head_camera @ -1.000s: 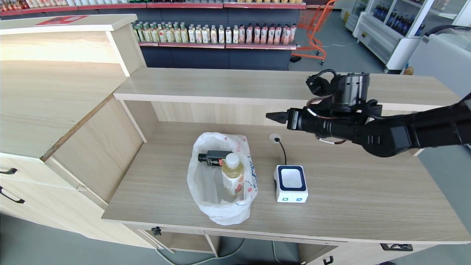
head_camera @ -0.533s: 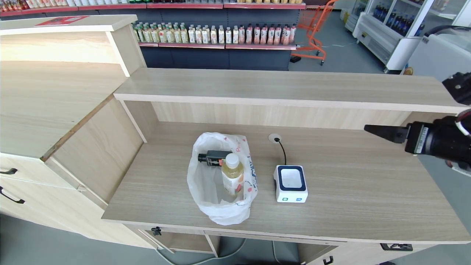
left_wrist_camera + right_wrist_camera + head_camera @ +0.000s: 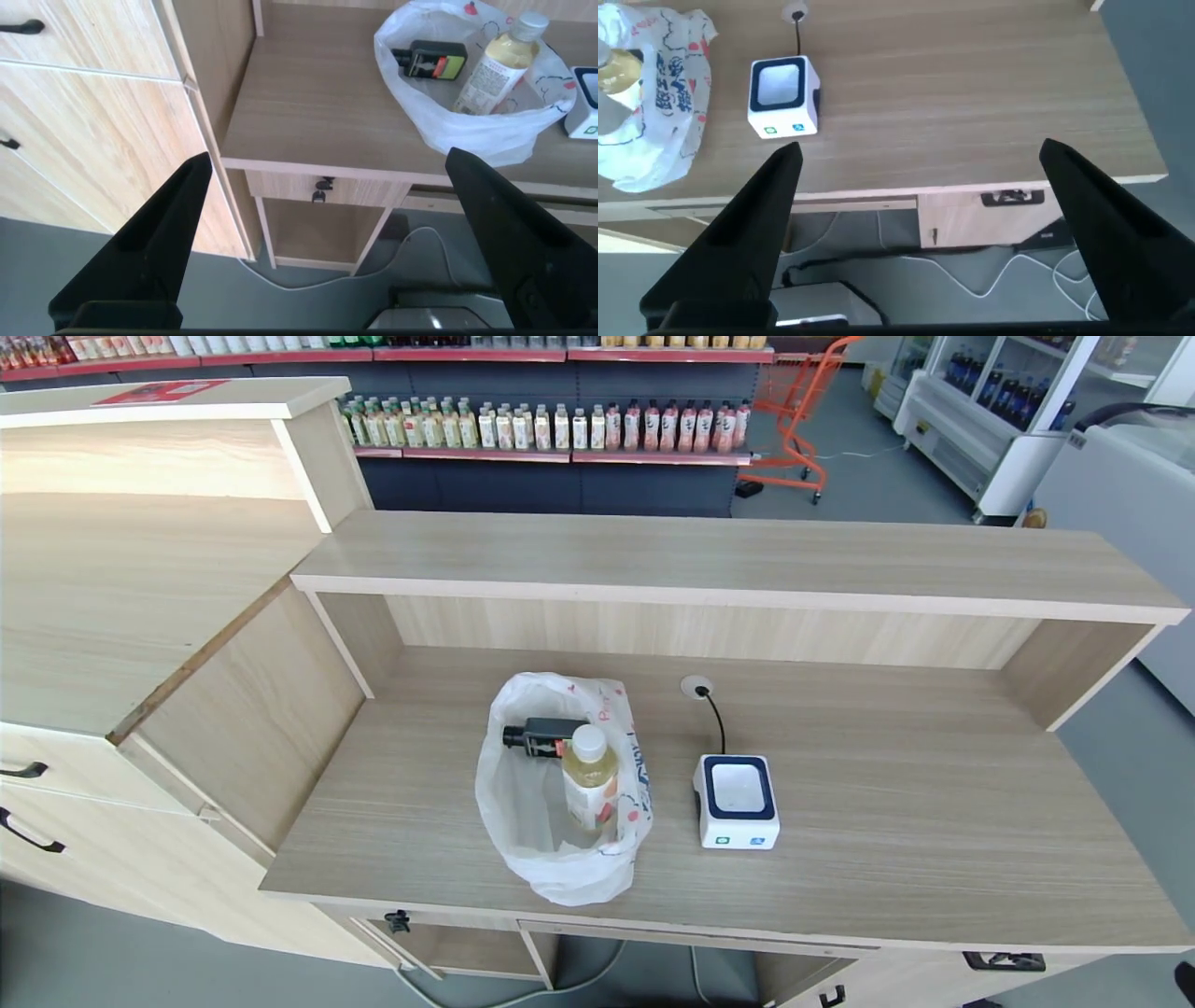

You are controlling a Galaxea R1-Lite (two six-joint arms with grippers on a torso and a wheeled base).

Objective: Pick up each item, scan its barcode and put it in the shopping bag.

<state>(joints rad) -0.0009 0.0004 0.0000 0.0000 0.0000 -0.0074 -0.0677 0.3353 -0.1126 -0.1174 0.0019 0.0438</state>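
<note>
One shopping bag [image 3: 495, 803] holds one bottle [image 3: 589, 784] and one black item [image 3: 543, 735], beside one scanner [image 3: 738, 800]. The left gripper [image 3: 327, 159] and right gripper [image 3: 920, 149] are spread wide, empty.

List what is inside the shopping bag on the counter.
The shopping bag holds a white-capped bottle of yellow drink and, beside it, a black item lying on its side. Anything under them or tucked in the bag's folds is covered.

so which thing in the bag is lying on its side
The black item, lying flat; the yellow bottle with the white cap stands up next to it.
</note>
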